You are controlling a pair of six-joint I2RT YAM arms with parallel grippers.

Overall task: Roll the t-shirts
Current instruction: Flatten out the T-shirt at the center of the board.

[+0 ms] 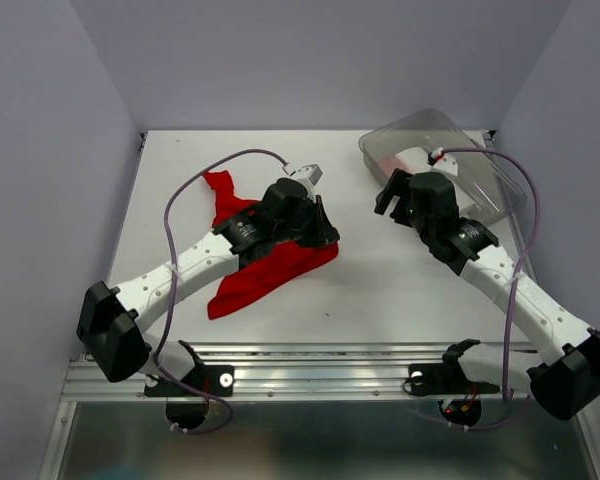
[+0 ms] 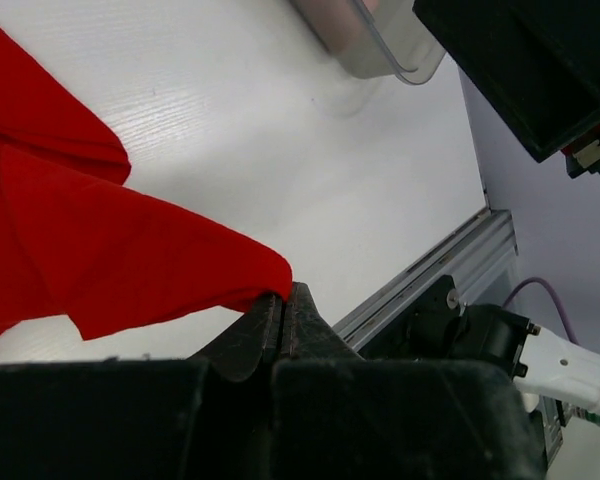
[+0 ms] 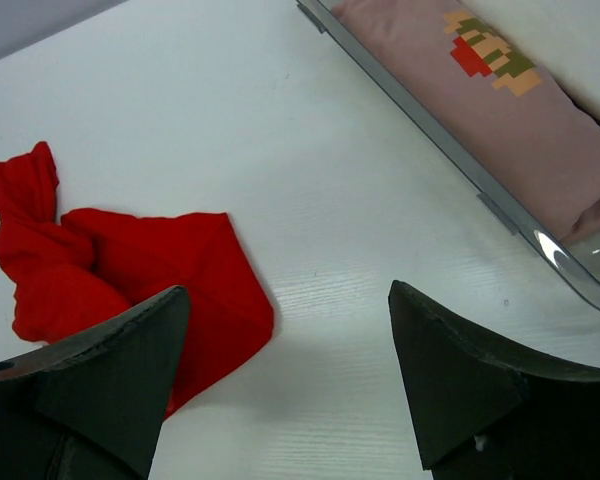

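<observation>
The red t-shirt [image 1: 270,272] lies crumpled on the white table, left of the middle, with one twisted end toward the back left. My left gripper [image 1: 326,236] is at its right corner, jaws shut. In the left wrist view the gripper [image 2: 283,292] pinches the edge of the red t-shirt [image 2: 100,240] at its fingertips. My right gripper [image 1: 390,195] is open and empty, above bare table beside the tub. In the right wrist view the gripper [image 3: 288,290] faces the red t-shirt [image 3: 130,260]. A pale pink t-shirt [image 3: 480,95] with a small print lies folded in the tub.
A clear plastic tub [image 1: 495,160] stands at the back right, and its rim shows in the right wrist view [image 3: 430,140] and the left wrist view [image 2: 380,45]. A metal rail [image 1: 320,365] runs along the table's near edge. Grey walls close the sides and back.
</observation>
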